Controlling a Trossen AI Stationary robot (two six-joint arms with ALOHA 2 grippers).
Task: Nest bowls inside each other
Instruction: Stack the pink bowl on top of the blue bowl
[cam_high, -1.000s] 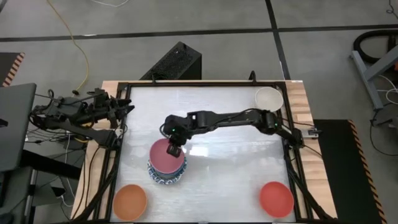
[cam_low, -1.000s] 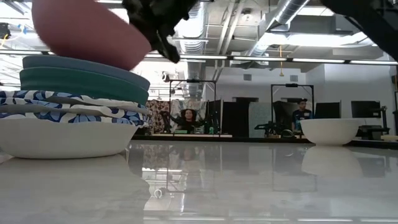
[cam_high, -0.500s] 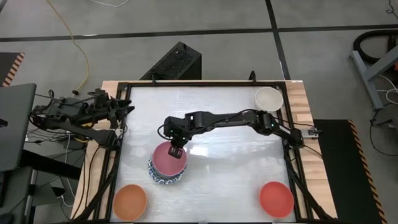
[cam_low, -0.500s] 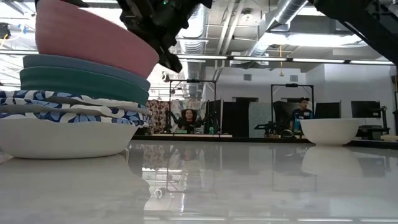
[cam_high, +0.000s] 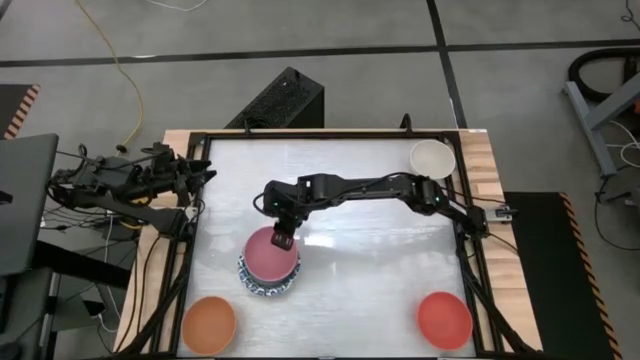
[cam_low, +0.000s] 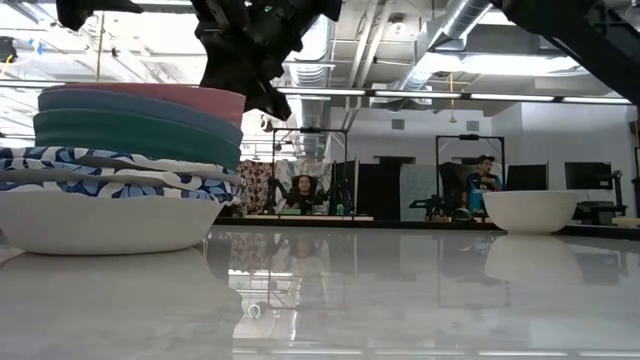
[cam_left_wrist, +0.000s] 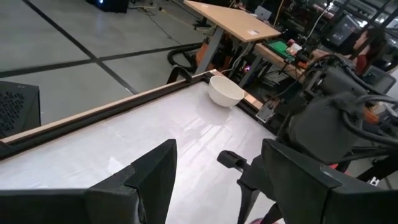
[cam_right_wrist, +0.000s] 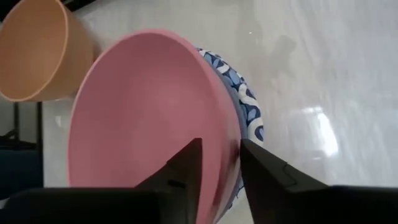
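Right wrist view is showing the right gripper (cam_right_wrist: 217, 165) straddling the pink bowl (cam_right_wrist: 149, 118) rim, fingers slightly parted; the bowl is sitting nested atop the stack (cam_low: 120, 170) just beneath it.

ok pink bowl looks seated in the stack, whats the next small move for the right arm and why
Probably lift the right gripper straight up off the pink bowl. The bowl sits low in the stack, and the fingers, slightly apart, straddle its rim. The orange bowl, red bowl and cream bowl remain loose.
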